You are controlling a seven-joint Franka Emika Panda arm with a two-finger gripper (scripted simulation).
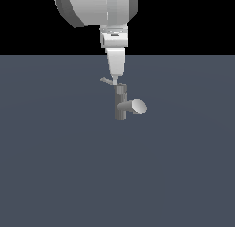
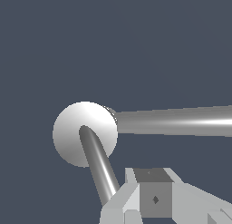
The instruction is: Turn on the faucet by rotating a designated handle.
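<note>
The faucet (image 1: 120, 104) stands upright on the grey floor, its short thick spout (image 1: 137, 106) pointing to the exterior view's right. The handle (image 1: 106, 80), a thin lever, sticks out from the top cap toward the exterior view's left. My gripper (image 1: 115, 77) comes straight down from above, and its tip rests at the lever's root beside the cap. In the wrist view I look down on the round cap (image 2: 84, 132), the handle (image 2: 100, 168) and the spout (image 2: 176, 121). The gripper (image 2: 136, 198) sits at the lever's root, fingers together with nothing between them.
A flat dark grey floor (image 1: 55, 175) surrounds the faucet. The arm's large white link (image 1: 96, 8) hangs above the scene.
</note>
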